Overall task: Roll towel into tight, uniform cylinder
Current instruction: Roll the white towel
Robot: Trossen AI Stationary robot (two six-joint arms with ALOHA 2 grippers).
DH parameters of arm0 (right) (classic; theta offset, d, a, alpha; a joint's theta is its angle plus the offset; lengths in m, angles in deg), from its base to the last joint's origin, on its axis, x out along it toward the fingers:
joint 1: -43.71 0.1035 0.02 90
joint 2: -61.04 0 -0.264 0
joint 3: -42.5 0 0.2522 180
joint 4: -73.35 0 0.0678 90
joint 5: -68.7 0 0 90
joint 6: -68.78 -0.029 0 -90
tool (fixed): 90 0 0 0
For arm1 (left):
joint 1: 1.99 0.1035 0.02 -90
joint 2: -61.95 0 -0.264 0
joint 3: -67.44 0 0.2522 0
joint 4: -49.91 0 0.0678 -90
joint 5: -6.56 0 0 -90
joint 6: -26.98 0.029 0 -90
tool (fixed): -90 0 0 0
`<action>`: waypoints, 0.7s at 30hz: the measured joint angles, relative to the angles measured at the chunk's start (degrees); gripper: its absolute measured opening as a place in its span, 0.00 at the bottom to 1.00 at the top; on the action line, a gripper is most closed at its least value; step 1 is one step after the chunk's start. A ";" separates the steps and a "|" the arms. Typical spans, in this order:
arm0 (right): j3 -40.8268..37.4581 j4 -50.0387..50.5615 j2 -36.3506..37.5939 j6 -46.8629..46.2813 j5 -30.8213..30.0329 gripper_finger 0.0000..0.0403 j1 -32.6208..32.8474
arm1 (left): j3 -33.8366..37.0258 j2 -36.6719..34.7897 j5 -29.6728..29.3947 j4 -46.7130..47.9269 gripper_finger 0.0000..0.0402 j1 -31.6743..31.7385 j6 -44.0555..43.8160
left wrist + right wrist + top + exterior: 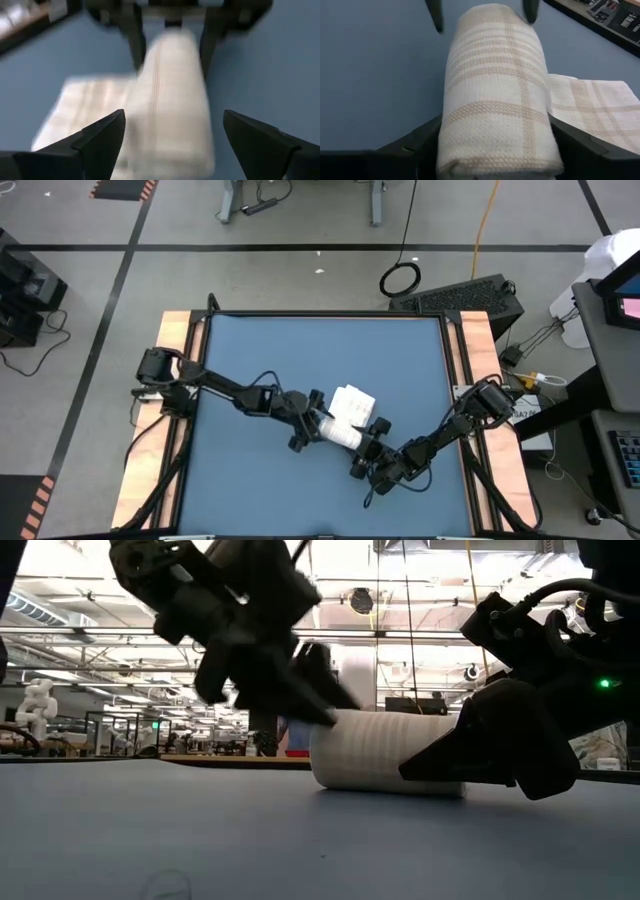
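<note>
The towel (345,416) lies near the middle of the blue table (260,360), most of it already wound into a fat, fairly even roll, with a short flat tail (592,107) not yet taken up, so the job looks well along but unfinished. The right gripper (367,450) straddles one end of the roll, its fingers (415,140) spread wide and pressed against the cloth on both sides. The left gripper (308,420) sits at the other end with jaws released, reaching over the roll from the table's left side.
</note>
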 joint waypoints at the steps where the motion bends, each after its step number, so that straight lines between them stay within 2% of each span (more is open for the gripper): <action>1: 0.02 0.19 0.00 -0.08 0.03 0.69 -0.04 | -0.19 0.61 0.46 -1.50 0.85 0.18 0.05; 7: 0.00 0.50 0.00 -0.24 0.19 0.69 -0.60 | -0.21 4.85 -0.16 -3.26 0.88 1.18 0.18; 12: -0.23 1.62 -0.09 -0.32 0.94 0.69 -1.51 | -0.40 8.55 -3.04 -3.76 0.88 1.81 0.10; 18: -0.07 0.97 0.08 1.01 5.92 0.69 -4.35 | -0.21 9.83 -3.23 -2.51 0.88 2.45 -6.11; 21: -0.03 0.76 0.11 0.88 6.87 0.68 -4.87 | -0.16 9.82 -2.98 -2.66 0.85 2.15 -6.18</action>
